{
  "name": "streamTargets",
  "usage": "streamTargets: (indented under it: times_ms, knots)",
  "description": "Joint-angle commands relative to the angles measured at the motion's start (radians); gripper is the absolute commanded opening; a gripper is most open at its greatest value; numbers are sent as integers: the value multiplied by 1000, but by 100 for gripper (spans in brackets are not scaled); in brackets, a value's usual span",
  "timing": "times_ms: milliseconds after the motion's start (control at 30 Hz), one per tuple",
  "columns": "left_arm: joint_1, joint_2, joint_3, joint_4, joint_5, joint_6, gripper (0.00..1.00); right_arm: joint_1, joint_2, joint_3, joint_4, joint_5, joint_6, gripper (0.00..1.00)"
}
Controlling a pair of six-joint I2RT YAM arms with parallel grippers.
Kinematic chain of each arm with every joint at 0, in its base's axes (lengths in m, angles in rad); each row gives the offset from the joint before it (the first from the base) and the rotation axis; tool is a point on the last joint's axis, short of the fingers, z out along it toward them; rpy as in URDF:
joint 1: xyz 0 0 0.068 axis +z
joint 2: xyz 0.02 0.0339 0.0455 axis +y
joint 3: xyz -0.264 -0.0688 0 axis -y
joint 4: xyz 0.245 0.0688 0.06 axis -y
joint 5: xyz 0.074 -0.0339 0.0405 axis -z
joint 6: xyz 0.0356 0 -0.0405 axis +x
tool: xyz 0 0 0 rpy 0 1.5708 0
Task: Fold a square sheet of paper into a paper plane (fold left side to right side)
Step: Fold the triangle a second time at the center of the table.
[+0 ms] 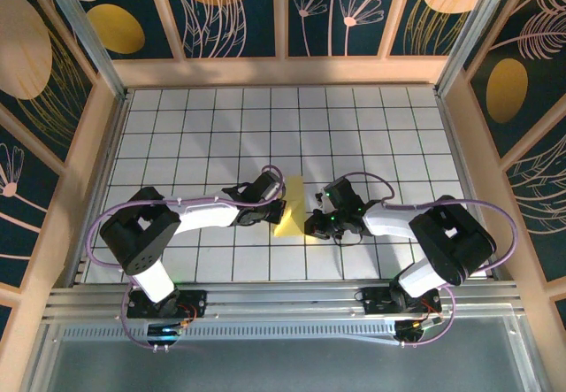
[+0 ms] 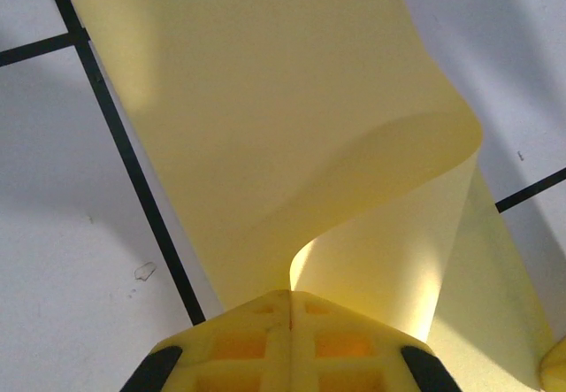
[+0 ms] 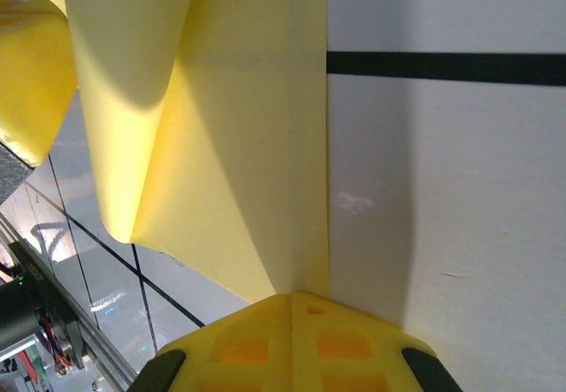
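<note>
The square sheet of paper [image 1: 292, 206] is bright yellow and lies on the white grid table between the two arms, partly folded over itself. In the left wrist view the sheet of paper [image 2: 265, 118] curls up from the table, and my left gripper [image 2: 290, 295] is shut on its lifted edge. My left gripper [image 1: 278, 204] sits at the sheet's left side. My right gripper [image 1: 309, 225] is at the sheet's near right corner. In the right wrist view the paper [image 3: 239, 144] runs into the shut tips of my right gripper [image 3: 293, 298]. No finished paper plane is visible.
The white grid table [image 1: 371, 126] stretches far behind the paper. Wooden frame walls [image 1: 283, 71] with patterned panels enclose it on three sides. A metal rail [image 1: 283, 303] with the arm bases runs along the near edge.
</note>
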Motion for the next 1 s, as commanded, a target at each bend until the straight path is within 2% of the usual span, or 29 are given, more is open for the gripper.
streamTargets:
  times_ms: [0,733,900,967]
  knots:
    - [10,12,19,-25,-25,18,0,6,35,-8,-93,85,-17,0]
    - [11,66,21,-17,-19,20,0,5,36,-2,-91,81,-17,0]
    - [10,80,21,-17,-9,20,0,3,-4,15,-77,45,-14,0]
    - [10,86,21,-19,-7,20,0,-4,-38,20,-58,18,-5,6]
